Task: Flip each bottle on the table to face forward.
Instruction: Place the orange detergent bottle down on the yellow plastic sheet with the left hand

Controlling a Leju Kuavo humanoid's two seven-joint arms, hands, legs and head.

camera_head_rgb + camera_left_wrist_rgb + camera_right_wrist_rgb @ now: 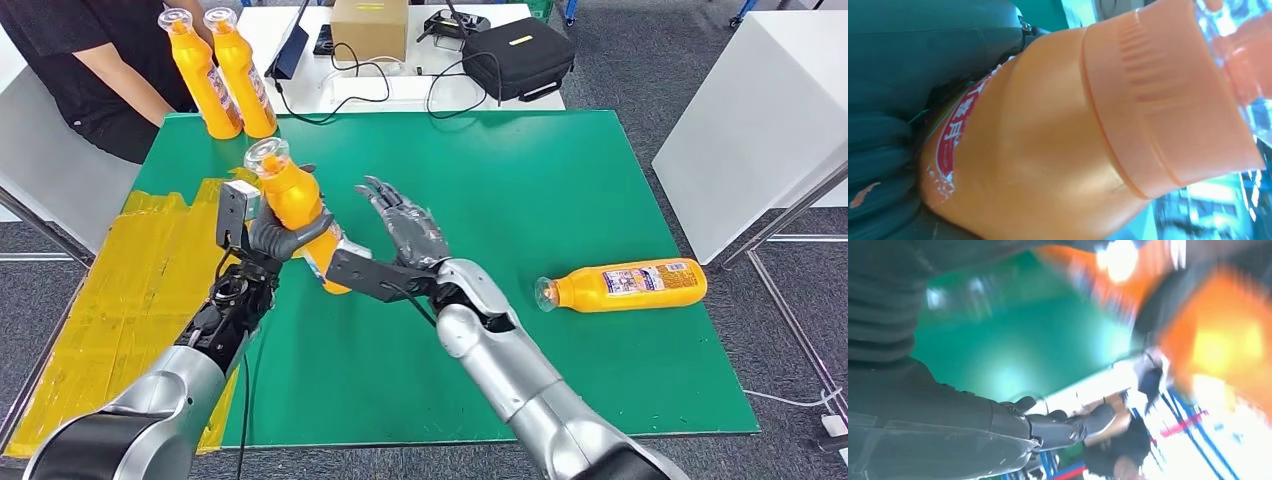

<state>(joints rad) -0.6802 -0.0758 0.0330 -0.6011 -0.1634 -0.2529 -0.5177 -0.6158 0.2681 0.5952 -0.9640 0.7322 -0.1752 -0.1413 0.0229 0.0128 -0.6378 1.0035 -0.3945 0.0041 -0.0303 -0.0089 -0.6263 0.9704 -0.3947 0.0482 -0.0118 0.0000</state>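
The left hand (283,235) grasps an orange bottle (292,200) around its smooth, likely slippery waist; the right hand (405,228) hovers beside it, fingers spread and empty.

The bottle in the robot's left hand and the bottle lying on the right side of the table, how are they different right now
The held bottle is off the green table, gripped by the left hand; the lying bottle rests on the table, touched by nothing. The held bottle is tilted with its cap up, while the lying bottle is on its side, label showing. Both are orange with clear caps.
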